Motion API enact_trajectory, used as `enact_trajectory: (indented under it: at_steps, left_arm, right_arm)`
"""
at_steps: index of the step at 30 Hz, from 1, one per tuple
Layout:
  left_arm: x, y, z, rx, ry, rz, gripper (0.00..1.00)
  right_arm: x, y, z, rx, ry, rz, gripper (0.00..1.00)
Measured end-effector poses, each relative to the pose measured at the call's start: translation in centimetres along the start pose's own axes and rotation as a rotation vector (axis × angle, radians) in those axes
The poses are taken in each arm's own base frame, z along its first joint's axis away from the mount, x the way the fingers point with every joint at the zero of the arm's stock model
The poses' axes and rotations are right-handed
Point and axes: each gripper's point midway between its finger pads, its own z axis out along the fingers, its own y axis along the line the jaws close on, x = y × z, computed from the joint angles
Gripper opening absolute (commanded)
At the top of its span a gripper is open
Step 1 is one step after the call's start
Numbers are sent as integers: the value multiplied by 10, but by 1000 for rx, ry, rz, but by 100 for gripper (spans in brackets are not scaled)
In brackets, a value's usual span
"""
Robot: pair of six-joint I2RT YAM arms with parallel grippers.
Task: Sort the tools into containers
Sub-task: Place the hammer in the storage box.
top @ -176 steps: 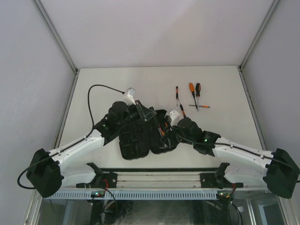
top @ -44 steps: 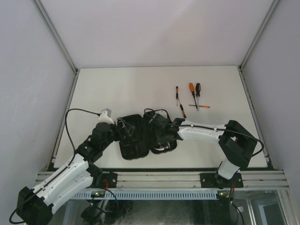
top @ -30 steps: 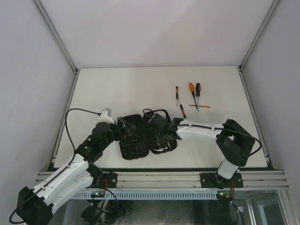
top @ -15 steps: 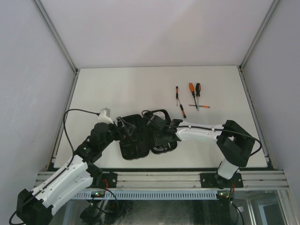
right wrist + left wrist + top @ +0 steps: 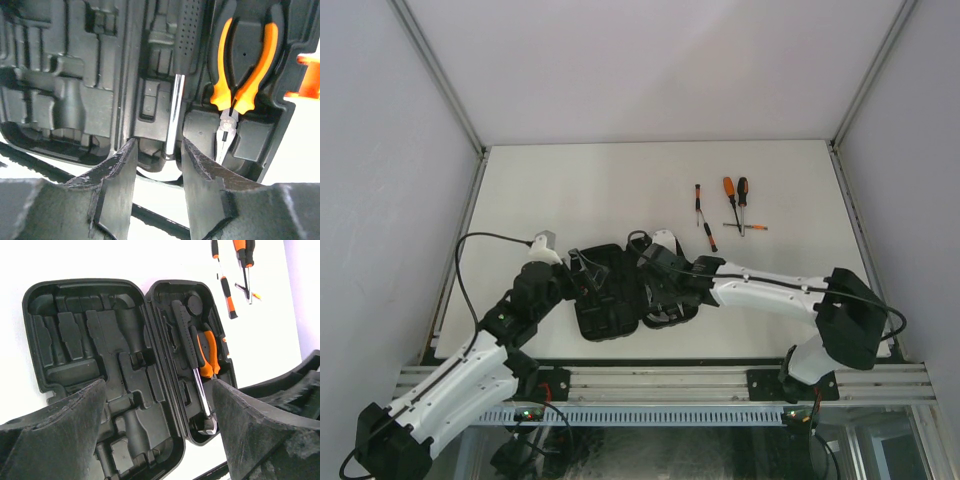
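Left gripper (image 5: 157, 385): hovers over the left edge of the open case, tilted down at it; its two fingers stand wide apart with nothing between them.

Right gripper (image 5: 159, 145): hangs over the near end of the case's right half. The fingers are parted. The gap is wider than the metal shaft seen through it, and they do not touch the shaft.

Tool case (image 5: 75, 330): a black clamshell lying flat and fully open on the table, between the two grippers. The left half shows only bare moulded slots.

Hammer (image 5: 182, 335): lies in the right half beside the hinge, black dotted handle toward the far end, metal shaft and head toward the near end.

Pliers (image 5: 209, 352): orange-handled, seated in a slot just right of the hammer, tips pointing to the near end.

Orange latch (image 5: 307, 75): on the outer right edge of the case.

Screwdrivers (image 5: 730, 195): several thin orange-and-black ones lie loose on the table, beyond and to the right of the case, well apart from it.

Table (image 5: 570, 190): white, walled in on three sides.
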Motion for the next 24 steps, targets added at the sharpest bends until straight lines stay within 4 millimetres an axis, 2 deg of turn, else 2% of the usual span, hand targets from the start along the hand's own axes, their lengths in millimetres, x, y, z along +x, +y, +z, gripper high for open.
enact_trajectory:
  at_steps: [8, 13, 24]
  left_arm:
    - [3, 3, 2, -13, 13, 2, 89]
    - [4, 3, 3, -16, 17, 2, 89]
    - [7, 6, 6, -29, 29, 2, 89]
  right_arm:
    - [-19, 2, -20, -43, -118, -3, 43]
    - [-24, 2, -28, -69, -167, -8, 52]
    - [-45, 0, -49, -96, -311, 30, 54]
